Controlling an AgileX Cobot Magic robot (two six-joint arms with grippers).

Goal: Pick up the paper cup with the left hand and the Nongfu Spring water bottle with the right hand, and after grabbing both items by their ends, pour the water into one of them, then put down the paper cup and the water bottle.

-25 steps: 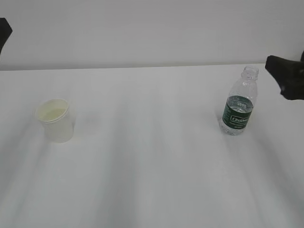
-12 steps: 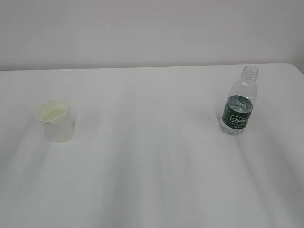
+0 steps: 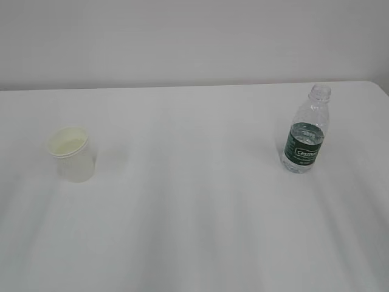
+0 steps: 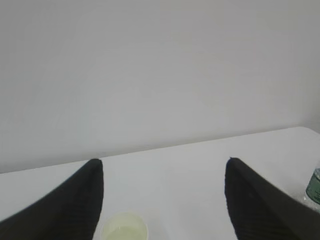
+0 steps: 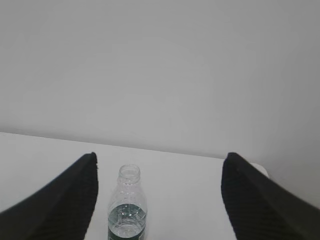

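The paper cup (image 3: 72, 153) stands upright on the left of the white table (image 3: 194, 231), its cream inside showing. Upright on the right is the capless Nongfu Spring water bottle (image 3: 307, 131), with water (image 3: 306, 135) reaching about the top of its green label. Neither arm shows in the exterior view. In the left wrist view my left gripper (image 4: 164, 160) is open, set back from the cup (image 4: 124, 229), which lies low between its fingers. My right gripper (image 5: 160, 154) is open too. The bottle (image 5: 127, 210) stands ahead of it, nearer the left finger (image 5: 70, 200), untouched.
A plain pale wall (image 3: 194, 42) rises behind the table's far edge. The table's right rear corner (image 3: 378, 85) lies just past the bottle. The bottle's label (image 4: 314, 187) peeks in at the right edge of the left wrist view.
A second ago black parts of both arms showed at the left and right edges of the exterior view; they have since drawn out of it. Cup and bottle have not moved.
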